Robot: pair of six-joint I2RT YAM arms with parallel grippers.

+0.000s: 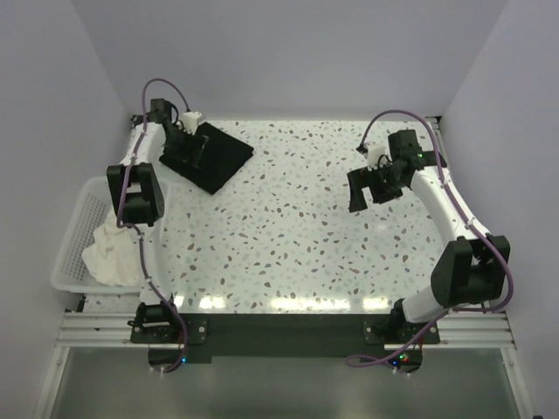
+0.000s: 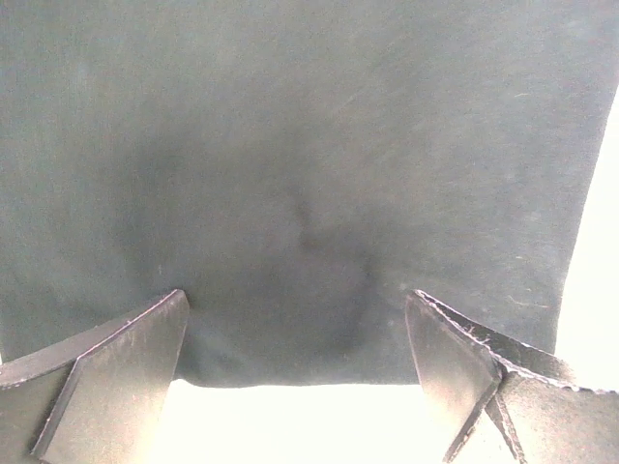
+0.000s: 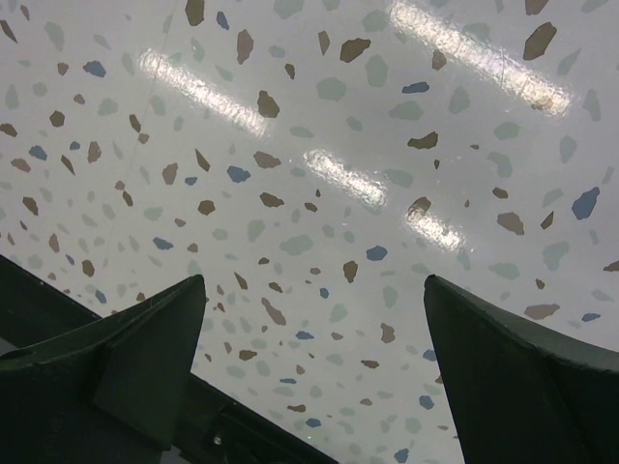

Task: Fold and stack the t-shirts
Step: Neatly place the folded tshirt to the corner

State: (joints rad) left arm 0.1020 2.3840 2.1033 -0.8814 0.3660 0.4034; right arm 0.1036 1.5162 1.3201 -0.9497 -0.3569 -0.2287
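**Top view, upper left.** The black t-shirt (image 1: 223, 157) lies on the speckled table (image 1: 297, 236) as a compact, flat rectangle, turned at an angle to the table edges. It looks folded. We judge it is parked in that far corner to start the stack and to leave the middle of the table free for the next garment.

**Left gripper (image 2: 295, 309).** It sits directly over the black t-shirt. In the left wrist view, dark cloth fills nearly the whole frame and one straight fabric edge runs along the bottom. The two fingers stand wide apart in the lower corners. Nothing is pinched between them, so the gripper holds nothing. We cannot tell whether the fingertips touch the cloth.

**Right gripper (image 3: 311, 290).** In the top view it is at centre right, well apart from both garments. The right wrist view shows only bare terrazzo between its fingers. The jaws are spread fully and are empty. It is probably held clear so it does not crowd the left arm's work.

**Left edge of the top view.** The white t-shirt (image 1: 109, 253) lies bunched in the lower end of the lattice basket (image 1: 74, 209), beside the left arm's base. It is unfolded.

**Judgement.** One shirt looks done. The white t-shirt has yet to be lifted out, spread, folded and laid on the black one.
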